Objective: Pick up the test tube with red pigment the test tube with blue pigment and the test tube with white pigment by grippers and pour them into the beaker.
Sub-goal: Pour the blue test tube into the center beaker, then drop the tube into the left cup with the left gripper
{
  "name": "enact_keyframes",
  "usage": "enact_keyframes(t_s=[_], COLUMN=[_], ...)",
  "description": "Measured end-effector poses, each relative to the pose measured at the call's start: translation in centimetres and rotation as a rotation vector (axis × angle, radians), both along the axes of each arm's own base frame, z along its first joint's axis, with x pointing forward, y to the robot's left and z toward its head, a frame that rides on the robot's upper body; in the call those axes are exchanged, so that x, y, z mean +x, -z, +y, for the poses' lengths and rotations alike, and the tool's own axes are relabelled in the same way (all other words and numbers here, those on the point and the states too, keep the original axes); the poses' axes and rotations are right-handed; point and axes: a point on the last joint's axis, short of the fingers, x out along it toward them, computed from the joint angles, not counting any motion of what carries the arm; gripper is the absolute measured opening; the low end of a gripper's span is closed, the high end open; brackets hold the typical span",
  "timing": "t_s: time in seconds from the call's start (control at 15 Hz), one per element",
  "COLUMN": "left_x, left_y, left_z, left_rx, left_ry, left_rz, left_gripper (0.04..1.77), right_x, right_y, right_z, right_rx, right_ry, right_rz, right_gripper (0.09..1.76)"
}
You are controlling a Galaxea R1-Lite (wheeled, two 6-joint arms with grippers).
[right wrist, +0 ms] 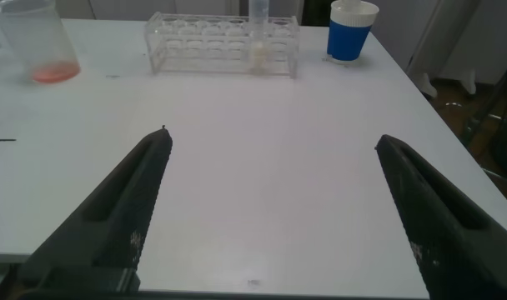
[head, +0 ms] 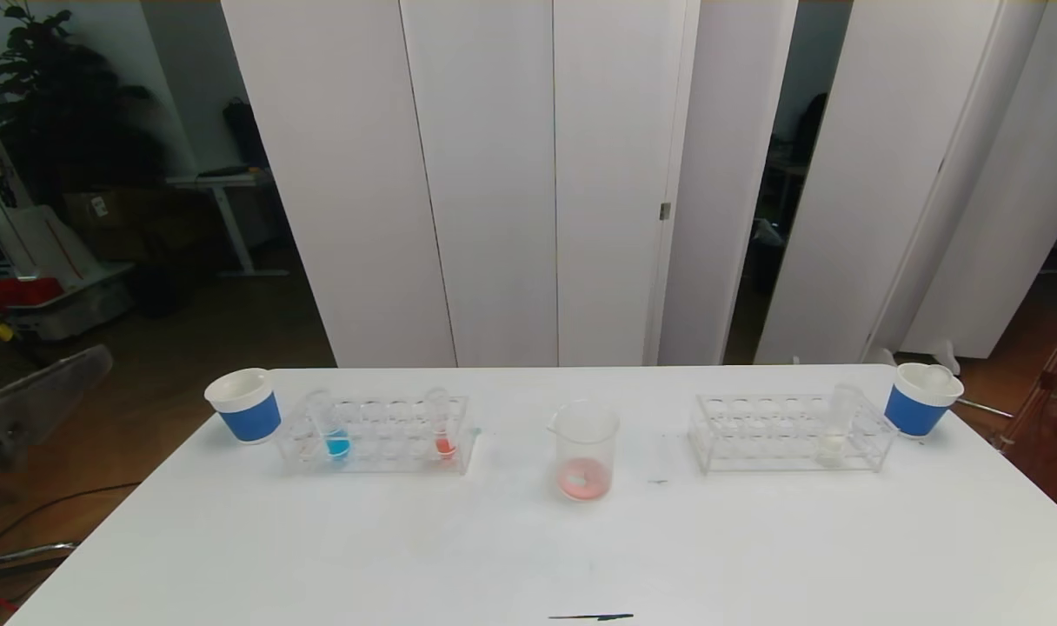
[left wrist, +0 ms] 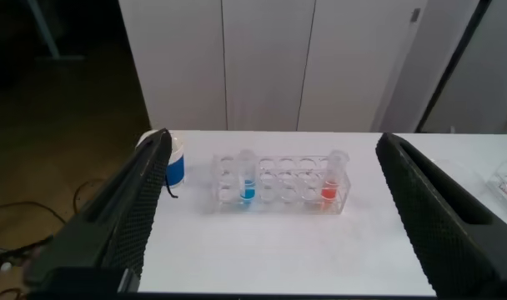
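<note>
Both grippers — left gripper point(left wrist: 270, 217) and right gripper point(right wrist: 270, 212) — hang wide apart and empty short of the white table point(head: 528, 548), where the beaker point(head: 585, 448) stands between two racks — blue-pigment tube point(head: 336, 432) left, white-pigment tube point(head: 833, 430) right.

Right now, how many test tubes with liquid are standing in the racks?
3: blue tube and red tube in the left rack; white tube in the right rack.

The left dark grey-black pincer point(left wrist: 270, 208) is hanging with its two fingers point(left wrist: 124, 212) spread wide, gripping nothing, low at about nine o'clock in the head view. The right dark pincer point(right wrist: 274, 212) is likewise gaping wide and holding nothing.
</note>
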Motion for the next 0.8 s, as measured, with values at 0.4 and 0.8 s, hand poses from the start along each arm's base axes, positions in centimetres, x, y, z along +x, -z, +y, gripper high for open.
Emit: enact_keyframes(t_s=[0.4, 0.8], left_x=[7.6, 9.3], left_y=[4.2, 10.2], left_z=[-0.5, -0.9], left_rx=[-0.015, -0.049], left_ry=[0.024, 0.038], left_rz=[0.137, 0.224], left_gripper=[1.75, 1.75], right_x=[0.0, 0.0], right_y=[0.0, 0.0], right_z=[0.0, 0.0], right_rx=[0.0, 0.0], right_ry=[0.0, -0.001], right_rz=[0.0, 0.0], right_gripper=[1.75, 1.75])
